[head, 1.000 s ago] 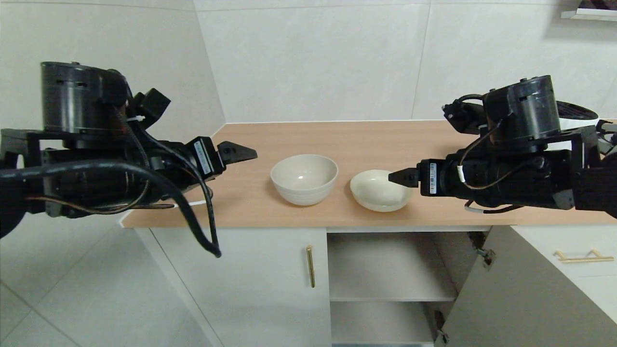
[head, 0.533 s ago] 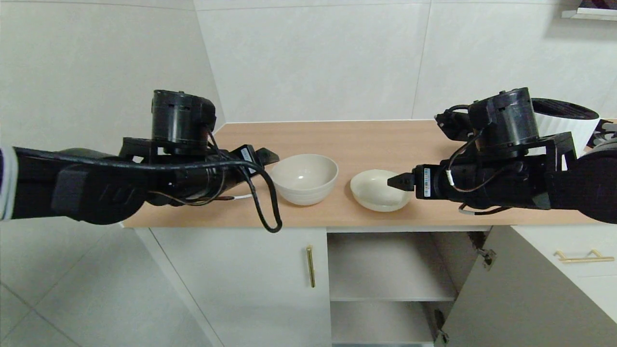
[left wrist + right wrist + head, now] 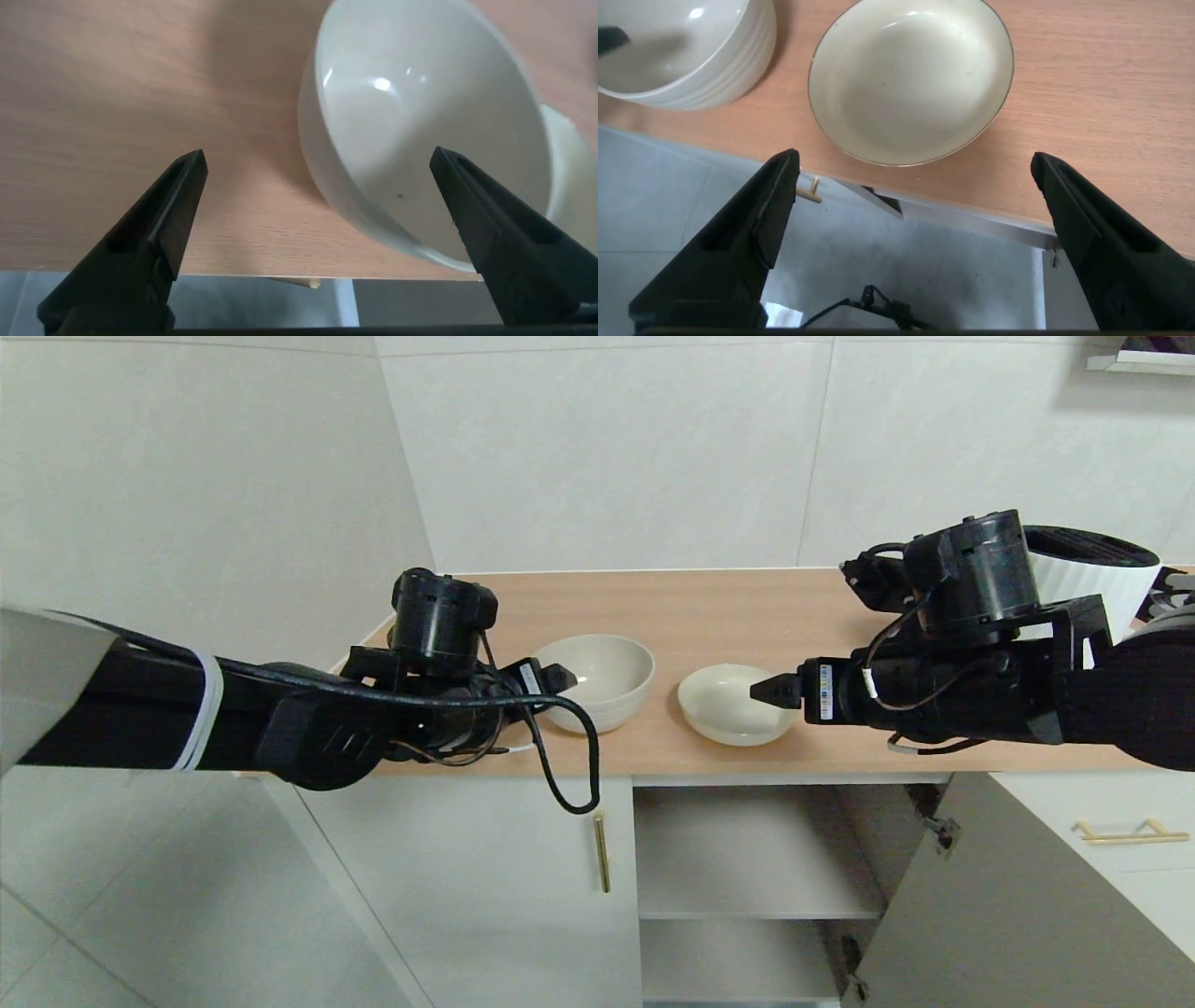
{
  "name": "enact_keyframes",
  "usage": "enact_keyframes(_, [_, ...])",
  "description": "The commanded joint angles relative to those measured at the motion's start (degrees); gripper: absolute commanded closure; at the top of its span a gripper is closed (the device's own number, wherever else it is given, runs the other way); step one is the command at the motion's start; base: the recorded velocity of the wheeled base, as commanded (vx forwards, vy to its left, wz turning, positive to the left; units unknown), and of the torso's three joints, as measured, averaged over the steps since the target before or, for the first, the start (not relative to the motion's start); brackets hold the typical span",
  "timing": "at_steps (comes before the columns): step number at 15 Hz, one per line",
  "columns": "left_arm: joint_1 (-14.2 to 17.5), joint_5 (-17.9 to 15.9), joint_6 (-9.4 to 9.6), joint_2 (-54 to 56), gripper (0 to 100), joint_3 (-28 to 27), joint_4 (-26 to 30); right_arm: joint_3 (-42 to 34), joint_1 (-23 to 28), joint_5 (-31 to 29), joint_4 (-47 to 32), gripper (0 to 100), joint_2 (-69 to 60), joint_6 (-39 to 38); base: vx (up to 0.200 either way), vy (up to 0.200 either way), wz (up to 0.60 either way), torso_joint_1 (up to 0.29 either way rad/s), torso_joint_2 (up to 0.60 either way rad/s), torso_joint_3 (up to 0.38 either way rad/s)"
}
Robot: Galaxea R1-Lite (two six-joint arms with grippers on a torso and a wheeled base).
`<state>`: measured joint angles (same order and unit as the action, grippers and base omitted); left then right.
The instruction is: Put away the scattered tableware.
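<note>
A wooden counter [image 3: 700, 607] meets white tiled walls at the back and left. A deep off-white ribbed ceramic bowl [image 3: 602, 679] stands near its front edge, with a shallow cream ceramic bowl [image 3: 733, 709] just beside it on the right; both are upright. At the counter's far right stands a white ribbed container with a dark top [image 3: 1092, 565], partly hidden by the right arm. Below the counter, a white cabinet door with a slim brass handle [image 3: 602, 852] is closed. The compartment next to it is open, showing a white shelf [image 3: 747, 910], with its door [image 3: 980, 915] swung out to the right.

The left gripper [image 3: 553, 677] is at the deep bowl's left rim, its jaws spread wide, one inside the bowl's rim in the left wrist view. The right gripper [image 3: 773, 691] is at the shallow bowl's right rim, jaws likewise spread.

Over the last second the left gripper has moved across and down from just left of the deep bowl to its rim. The right gripper has barely shifted, and both bowls are unmoved.
</note>
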<state>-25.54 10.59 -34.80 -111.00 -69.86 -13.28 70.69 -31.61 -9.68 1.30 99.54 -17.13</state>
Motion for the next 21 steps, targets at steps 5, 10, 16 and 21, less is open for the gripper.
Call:
enact_keyframes(5, [0.0, 0.0, -0.62, 0.9, 100, 0.0, 0.0, -0.1, 0.0, 0.0, 0.0, 0, -0.1, 0.0, 0.000, 0.000, 0.00, 0.000, 0.00, 0.000])
enact_keyframes(10, [0.0, 0.0, -1.23, 2.5, 100, 0.1, 0.0, 0.0, 0.0, 0.0, 0.0, 0, -0.1, 0.0, 0.000, 0.000, 0.00, 0.000, 0.00, 0.000])
enact_keyframes(16, [0.0, -1.1, -0.97, 6.5, 100, 2.2, 0.4, 3.4, -0.3, -9.6, 0.5, 0, 6.0, -0.5, 0.000, 0.000, 0.00, 0.000, 0.00, 0.000])
enact_keyframes(21, [0.0, -12.2, -0.53, 14.0, 100, 8.1, 0.4, 6.2, -0.5, -17.6, 5.9, 0, 15.0, -0.5, 0.000, 0.000, 0.00, 0.000, 0.00, 0.000])
